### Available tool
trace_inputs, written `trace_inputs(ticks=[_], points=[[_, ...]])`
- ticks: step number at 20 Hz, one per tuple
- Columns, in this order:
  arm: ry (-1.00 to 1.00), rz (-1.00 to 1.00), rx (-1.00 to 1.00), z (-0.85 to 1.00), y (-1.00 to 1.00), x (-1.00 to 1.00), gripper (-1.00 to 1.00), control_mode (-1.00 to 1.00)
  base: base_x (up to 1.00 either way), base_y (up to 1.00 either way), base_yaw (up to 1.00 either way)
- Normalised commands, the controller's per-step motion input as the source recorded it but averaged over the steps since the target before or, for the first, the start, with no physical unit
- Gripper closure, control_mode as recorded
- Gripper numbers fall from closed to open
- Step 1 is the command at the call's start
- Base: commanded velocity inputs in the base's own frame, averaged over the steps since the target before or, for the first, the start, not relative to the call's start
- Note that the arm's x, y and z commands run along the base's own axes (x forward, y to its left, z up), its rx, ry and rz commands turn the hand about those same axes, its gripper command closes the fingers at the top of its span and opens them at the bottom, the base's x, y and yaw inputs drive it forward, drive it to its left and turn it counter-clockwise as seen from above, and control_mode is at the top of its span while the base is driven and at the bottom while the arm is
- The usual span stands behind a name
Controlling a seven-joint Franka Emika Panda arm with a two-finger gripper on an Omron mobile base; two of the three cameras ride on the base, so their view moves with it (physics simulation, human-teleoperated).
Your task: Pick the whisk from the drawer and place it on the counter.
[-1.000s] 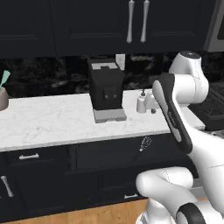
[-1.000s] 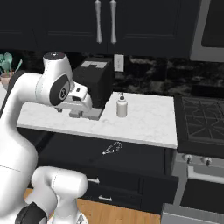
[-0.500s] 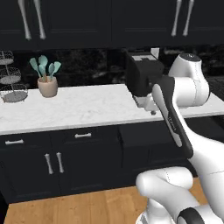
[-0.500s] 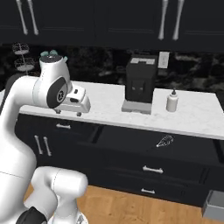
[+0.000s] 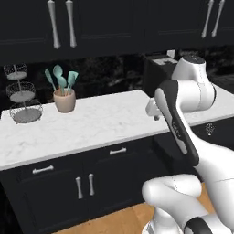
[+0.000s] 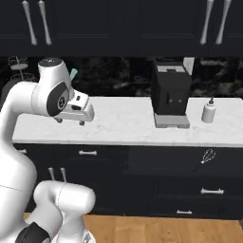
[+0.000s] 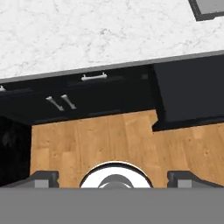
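White marble counter (image 6: 128,124) spans the right base view. Gripper (image 6: 70,121), at left, hangs just above the counter's front edge, touching nothing; hand view shows its tips set wide apart, one at each lower corner. Right of the gripper stands a coffee machine (image 6: 171,94), then a small bottle (image 6: 208,111). Well right of and below the gripper, the whisk (image 6: 205,157) lies in the open black drawer (image 6: 190,159) under the counter edge.
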Motion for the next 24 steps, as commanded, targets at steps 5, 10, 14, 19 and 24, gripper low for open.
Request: trace_inputs(ticks=[5,10,14,19,24], points=[[0.00,0.00,0.00,0.00,0.00,0.00,-1.00,1.00,0.62,0.40,-0.55],[0.00,0.00,0.00,0.00,0.00,0.00,-1.00,1.00,0.17,-0.02,-0.60],[0.00,-0.07,0.02,0.00,-0.03,-0.13,-1.00,-1.00,-0.03,0.00,-0.24],[0.00,-0.15,0.04,-0.04,-0.58,-0.21,-1.00,-1.00,0.00,0.00,0.00],[0.07,-0.22,0.16,-0.54,-1.00,0.19,-1.00,-1.00,0.00,0.00,0.00]])
